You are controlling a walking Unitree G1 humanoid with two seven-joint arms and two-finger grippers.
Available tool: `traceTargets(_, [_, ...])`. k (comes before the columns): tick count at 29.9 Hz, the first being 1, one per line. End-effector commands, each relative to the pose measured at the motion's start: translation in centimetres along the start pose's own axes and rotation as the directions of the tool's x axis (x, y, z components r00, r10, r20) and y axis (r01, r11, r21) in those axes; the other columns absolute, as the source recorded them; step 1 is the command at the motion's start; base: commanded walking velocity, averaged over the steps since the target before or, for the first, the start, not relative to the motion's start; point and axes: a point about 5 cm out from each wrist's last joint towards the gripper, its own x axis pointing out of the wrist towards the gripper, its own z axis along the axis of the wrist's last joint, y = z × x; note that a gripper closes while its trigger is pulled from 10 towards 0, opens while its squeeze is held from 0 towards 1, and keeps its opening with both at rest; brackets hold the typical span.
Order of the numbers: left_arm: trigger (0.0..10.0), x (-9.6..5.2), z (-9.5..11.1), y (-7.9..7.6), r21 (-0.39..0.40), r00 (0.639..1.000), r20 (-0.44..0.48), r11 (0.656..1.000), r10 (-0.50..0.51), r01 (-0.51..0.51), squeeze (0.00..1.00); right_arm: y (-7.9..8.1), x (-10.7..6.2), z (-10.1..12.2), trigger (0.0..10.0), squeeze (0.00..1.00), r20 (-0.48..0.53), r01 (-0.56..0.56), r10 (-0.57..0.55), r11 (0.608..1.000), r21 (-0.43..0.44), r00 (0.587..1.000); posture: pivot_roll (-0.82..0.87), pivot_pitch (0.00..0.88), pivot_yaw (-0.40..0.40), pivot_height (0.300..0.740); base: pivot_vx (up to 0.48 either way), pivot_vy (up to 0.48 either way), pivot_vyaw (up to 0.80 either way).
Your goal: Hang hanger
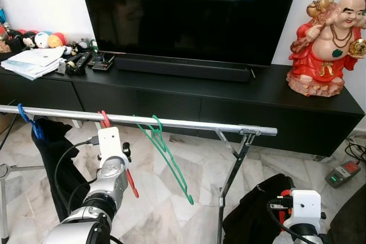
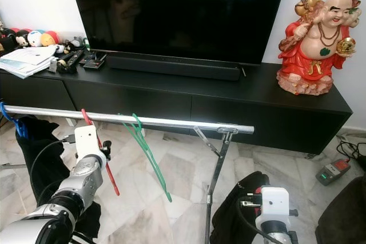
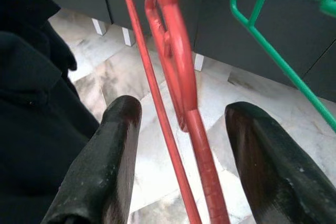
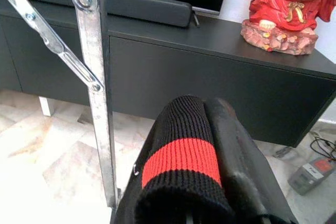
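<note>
Three hangers sit on the silver rail (image 1: 171, 123) of a clothes rack standing before a black TV bench (image 1: 274, 92). Farthest left, a blue hanger (image 1: 28, 121) carries a black garment (image 1: 54, 152). Next along, the red hanger (image 1: 105, 119) has its hook over the rail and its body hanging down behind the left arm. The left gripper (image 3: 181, 145) is raised just under the rail with its two black fingers (image 3: 107, 156) spread apart; in the left wrist view the red hanger's bars pass between them, and neither finger is seen touching it. Just to the right, a green hanger (image 1: 166, 152) hangs tilted from the rail. Past the rack's upright leg (image 1: 231, 175), the right gripper (image 4: 210, 156) is held low, clenched on a black knitted cloth with a red stripe (image 4: 181, 161). On the bench's right end stands a red-robed laughing figurine (image 1: 326, 41), and a grey and red box-shaped device lies on the marble floor (image 1: 171, 198) below.
</note>
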Motion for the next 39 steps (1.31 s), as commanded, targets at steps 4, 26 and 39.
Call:
traceTargets(4, [0.0, 0.2, 0.8, 0.2, -0.04, 0.999, 0.036, 0.999, 0.022, -0.021, 0.0, -0.6, 0.0, 1.0, 10.0, 0.0, 0.033, -0.005, 0.006, 1.0, -0.023, 0.999, -0.14, 0.0, -0.016, 0.74, 0.0, 0.0, 0.0])
traceTargets(26, [10.0, 0.5, 1.3, 0.4, -0.026, 0.998, 0.012, 0.998, 0.064, -0.064, 0.0, -1.1, -0.5, 1.7, 10.0, 0.0, 0.039, 0.001, 0.001, 0.999, -0.039, 0.999, -0.16, 0.018, -0.013, 0.74, 0.0, 0.0, 0.0])
traceTargets(39, [10.0, 0.5, 1.9, 0.3, -0.016, 0.998, 0.049, 0.999, 0.051, -0.05, 0.0, -1.6, -1.2, 3.8, 10.0, 0.0, 0.088, -0.024, 0.029, 0.998, -0.05, 0.996, -0.16, 0.107, -0.036, 0.74, 0.0, 0.0, 0.0])
